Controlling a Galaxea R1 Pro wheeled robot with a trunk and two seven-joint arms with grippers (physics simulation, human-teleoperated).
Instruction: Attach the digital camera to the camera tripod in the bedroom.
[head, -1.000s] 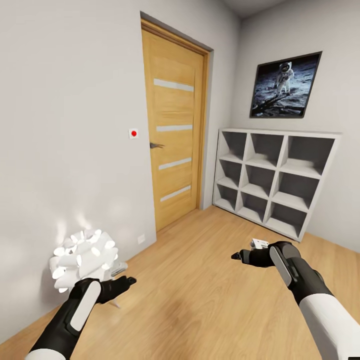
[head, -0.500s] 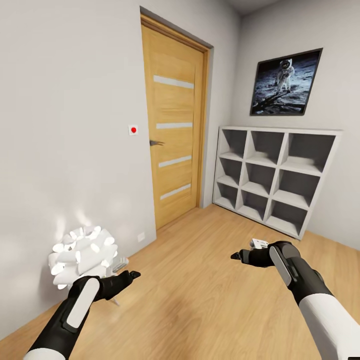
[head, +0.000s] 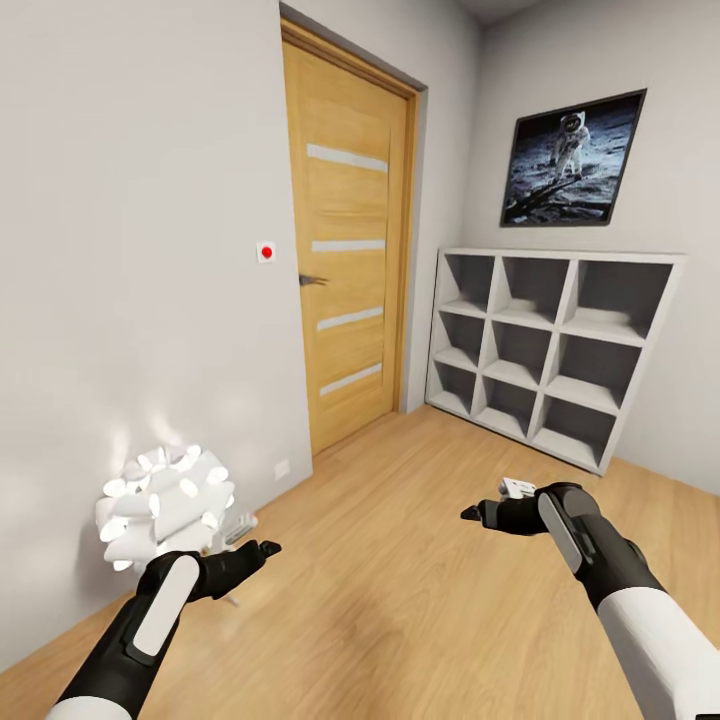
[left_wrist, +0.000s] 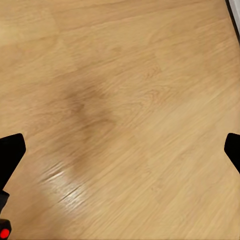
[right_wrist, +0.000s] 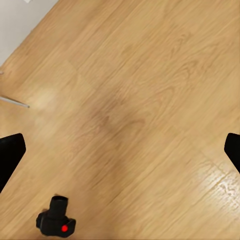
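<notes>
The digital camera (right_wrist: 56, 220), small and black with a red round button, lies on the light wood floor (right_wrist: 150, 90) in the right wrist view, off to one side of my right gripper (right_wrist: 120, 150). That gripper (head: 470, 514) is open and holds nothing. My left gripper (head: 268, 548) is also open above bare floor (left_wrist: 125, 100), with a black shape bearing a red dot (left_wrist: 4, 233) at the edge of its wrist view. The camera tripod is out of view.
A shut wooden door (head: 347, 250) stands in the left wall, with a red wall button (head: 266, 251) beside it. A white cube shelf (head: 545, 345) under an astronaut poster (head: 570, 160) fills the far right. A glowing white floor lamp (head: 165, 503) stands near my left arm.
The whole head view has shifted slightly, so the camera moved. My left gripper edged a little right and up; the right arm held still.
</notes>
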